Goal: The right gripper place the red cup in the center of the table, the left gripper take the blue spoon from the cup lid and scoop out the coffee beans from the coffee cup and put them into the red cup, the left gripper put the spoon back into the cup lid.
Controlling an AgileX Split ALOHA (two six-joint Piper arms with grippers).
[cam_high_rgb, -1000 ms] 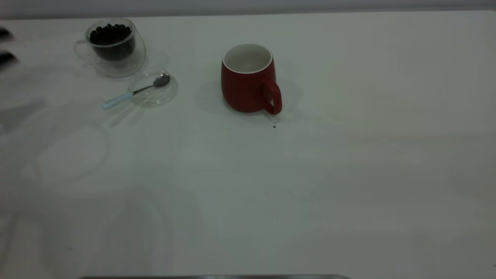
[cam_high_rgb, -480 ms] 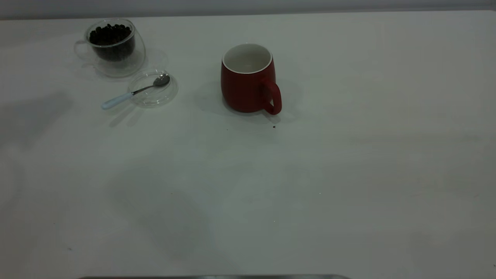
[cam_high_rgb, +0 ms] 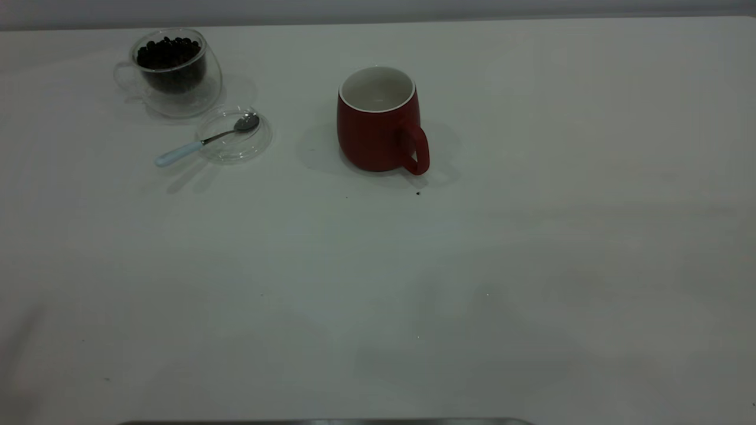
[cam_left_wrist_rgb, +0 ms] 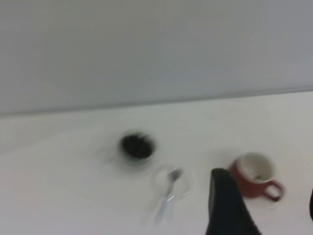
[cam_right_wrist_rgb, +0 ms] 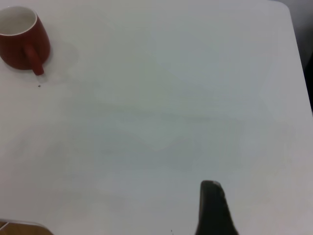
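Observation:
The red cup (cam_high_rgb: 378,121) stands upright near the table's (cam_high_rgb: 531,265) middle with its white inside showing and its handle toward the front right. At the back left is the clear coffee cup (cam_high_rgb: 171,71), holding coffee beans (cam_high_rgb: 168,53). In front of it lies the cup lid (cam_high_rgb: 234,136), with the blue spoon (cam_high_rgb: 198,143) resting in it, bowl on the lid and handle sticking out left. Neither gripper shows in the exterior view. My left gripper (cam_left_wrist_rgb: 264,196) is open, high above the table, far from the spoon (cam_left_wrist_rgb: 168,198). My right gripper (cam_right_wrist_rgb: 261,205) is open over bare table, far from the red cup (cam_right_wrist_rgb: 22,39).
A small dark speck (cam_high_rgb: 418,192) lies just in front of the red cup. The table's right edge (cam_right_wrist_rgb: 301,83) shows in the right wrist view. A grey strip (cam_high_rgb: 325,422) runs along the front edge.
The left gripper's fingers, at the far left edge a second ago, have left the exterior view. Shadows have drifted across the tabletop. The cups, lid and spoon have not moved.

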